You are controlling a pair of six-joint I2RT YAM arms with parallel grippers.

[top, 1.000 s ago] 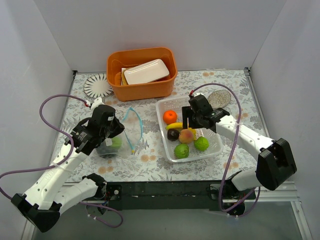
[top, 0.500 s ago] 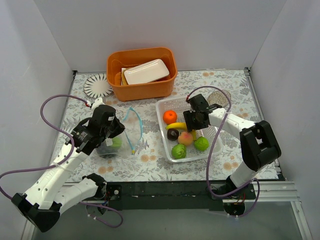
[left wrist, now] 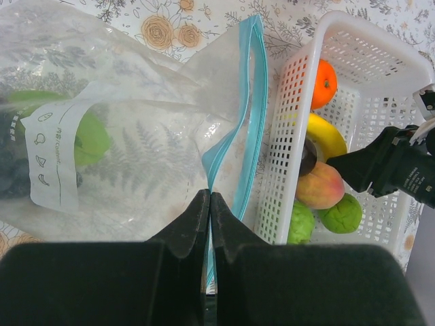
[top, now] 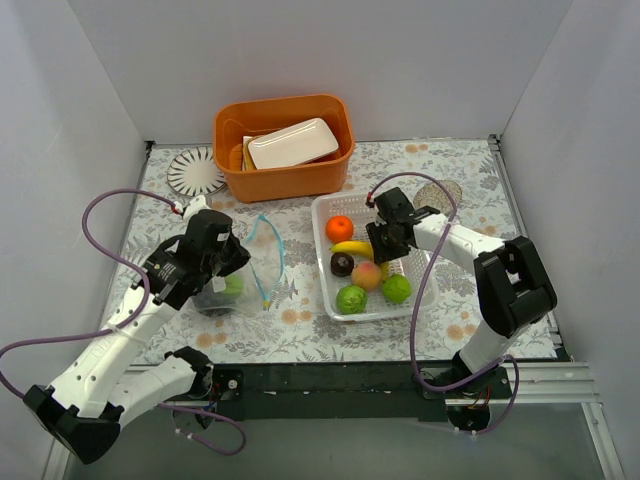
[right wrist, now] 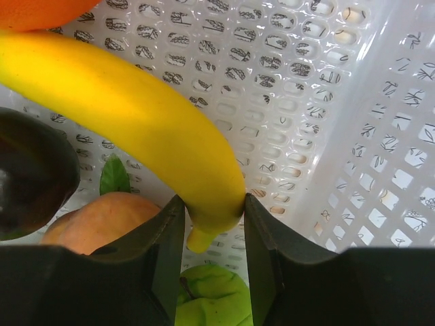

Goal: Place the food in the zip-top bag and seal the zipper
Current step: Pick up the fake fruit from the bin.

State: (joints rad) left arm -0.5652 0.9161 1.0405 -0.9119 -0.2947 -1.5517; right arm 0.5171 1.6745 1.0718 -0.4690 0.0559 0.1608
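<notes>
A clear, crinkly zip-top bag (top: pixel 245 272) (left wrist: pixel 136 156) lies on the flower-patterned table (top: pixel 300 335), between the table's middle and its left edge. Its teal-blue zipper (top: pixel 270 250) (left wrist: pixel 250 95) faces the right edge, with the mouth gaping open. Inside the bag sit a green toy food piece (top: pixel 232 285) (left wrist: pixel 92 139) and something dark (left wrist: pixel 10 170) that is too hidden to name. The left gripper (top: pixel 228 262) (left wrist: pixel 209 204) has its fingers pressed together on the bag's mouth edge, pinching the plastic at the teal strip. Just beside the bag, toward the right edge, stands a white perforated basket (top: pixel 318 230) (left wrist: pixel 285 136) (right wrist: pixel 326 102) holding the rest of the food. In it are an orange (top: pixel 340 228) (left wrist: pixel 324 83) (right wrist: pixel 41 12), a yellow banana (top: pixel 350 247) (left wrist: pixel 326 136) (right wrist: pixel 136 115) and a dark plum (top: pixel 343 264) (right wrist: pixel 27 176). There is also a peach (top: pixel 367 275) (left wrist: pixel 319 185) (right wrist: pixel 102 217) with a small green leaf (right wrist: pixel 114 178) beside it, a green cabbage and a green bell pepper. The right gripper (top: pixel 380 245) (right wrist: pixel 212 204) reaches down into the basket, its two fingers closed against either side of the banana's end. At the far edge stands an orange bin (top: pixel 285 180) holding a white dish (top: pixel 292 143). A round patterned plate (top: pixel 195 172) lies near the far left corner.
</notes>
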